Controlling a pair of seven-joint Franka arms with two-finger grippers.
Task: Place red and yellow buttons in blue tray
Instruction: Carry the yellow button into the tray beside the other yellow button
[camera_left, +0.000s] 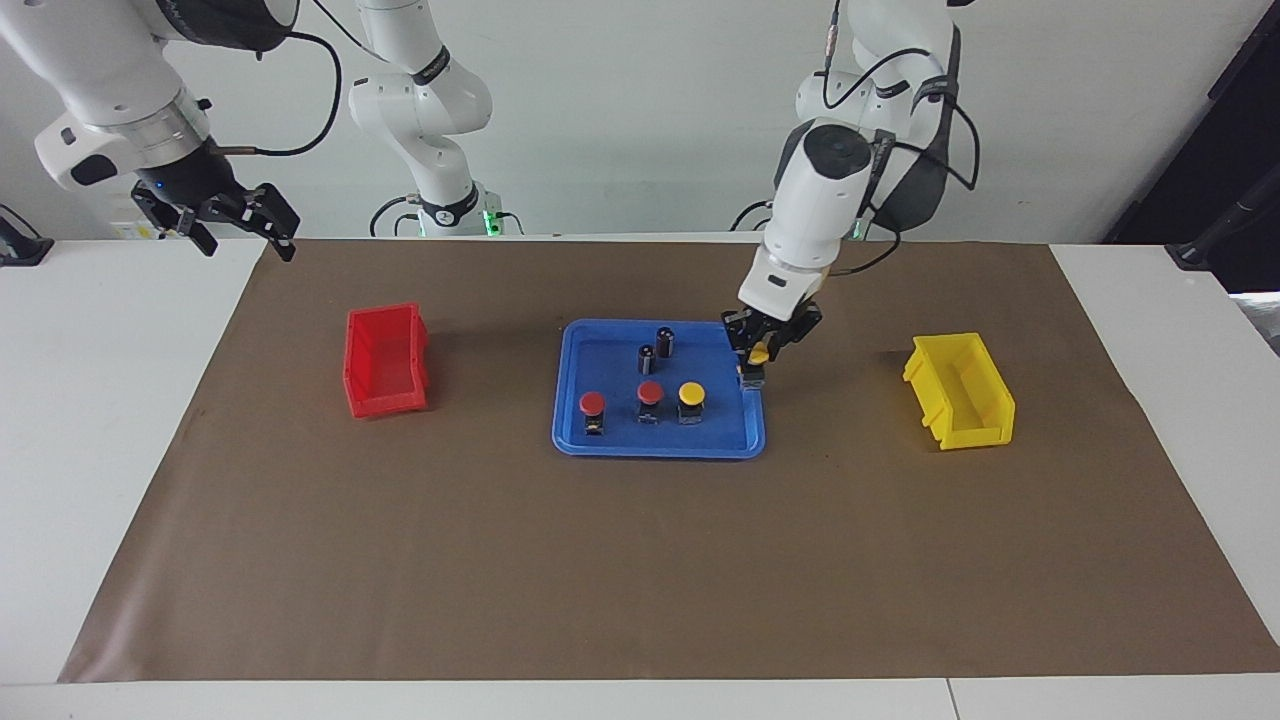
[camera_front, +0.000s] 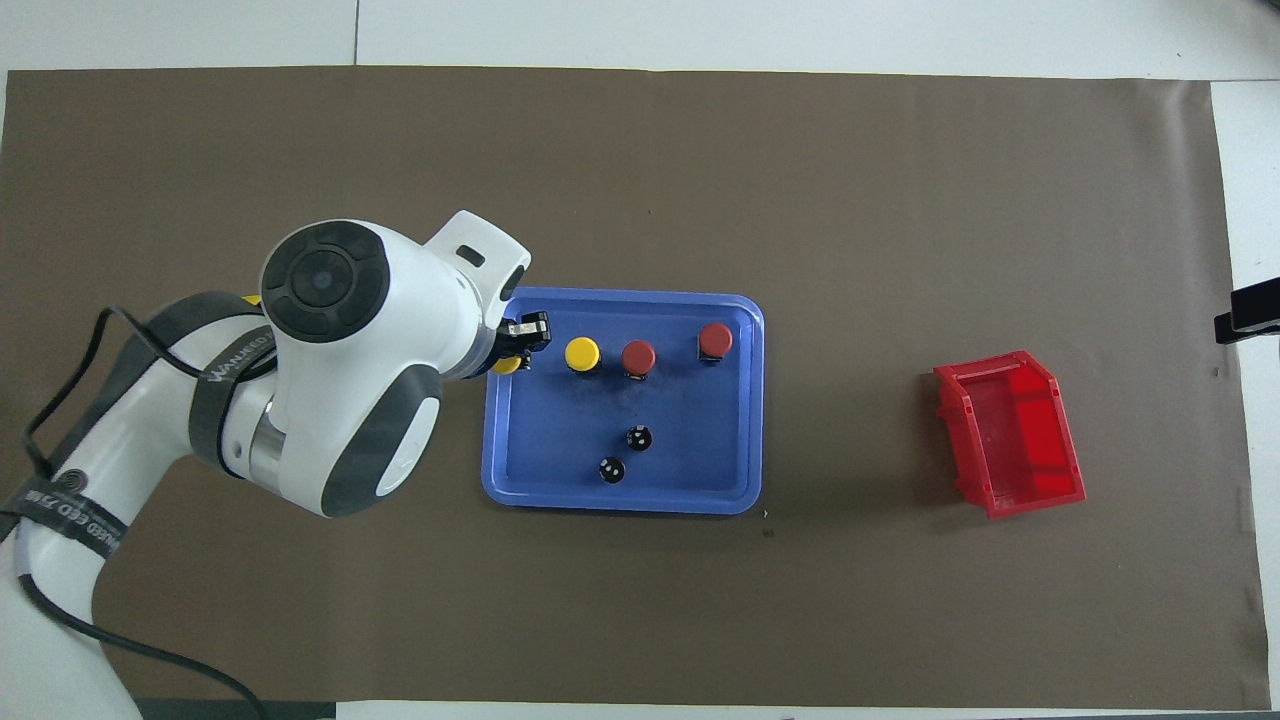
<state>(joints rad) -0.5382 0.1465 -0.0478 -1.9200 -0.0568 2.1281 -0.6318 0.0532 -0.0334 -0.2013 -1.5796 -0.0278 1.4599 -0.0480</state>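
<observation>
The blue tray (camera_left: 660, 446) (camera_front: 620, 503) lies mid-table. In it, in a row, stand two red buttons (camera_left: 592, 403) (camera_left: 650, 392) (camera_front: 715, 340) (camera_front: 638, 356) and a yellow button (camera_left: 691, 393) (camera_front: 582, 353). My left gripper (camera_left: 762, 352) (camera_front: 520, 348) is shut on another yellow button (camera_left: 760, 356) (camera_front: 507, 365), which hangs over the tray's rim at the left arm's end. My right gripper (camera_left: 240, 238) hangs open with nothing in it, high over the mat's corner at the right arm's end.
Two dark capless cylinders (camera_left: 665, 340) (camera_left: 647, 357) (camera_front: 639, 437) stand in the tray, nearer the robots than the buttons. A red bin (camera_left: 385, 360) (camera_front: 1010, 430) sits toward the right arm's end. A yellow bin (camera_left: 960, 390) sits toward the left arm's end.
</observation>
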